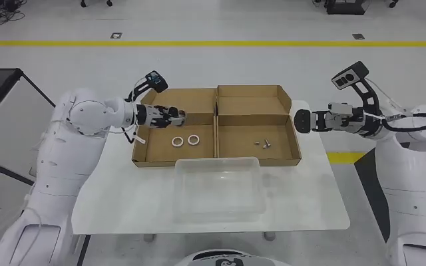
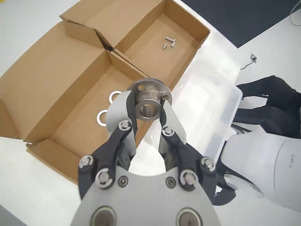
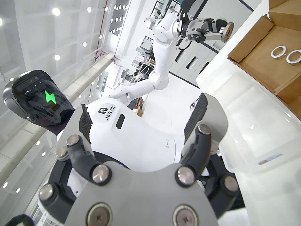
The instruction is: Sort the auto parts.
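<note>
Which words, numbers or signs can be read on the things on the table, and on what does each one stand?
Sticker on the wall of the clear plastic bin: some print, too small and blurred to read.
Two cardboard boxes, flanged metal part, two washers, screws: no print to be seen on them.

Flanged metal hub (image 2: 147, 102) in left jaws; two rings (image 1: 177, 141) in left box (image 1: 160, 150); bolts (image 1: 264, 142) in right box (image 1: 239, 143).
</note>
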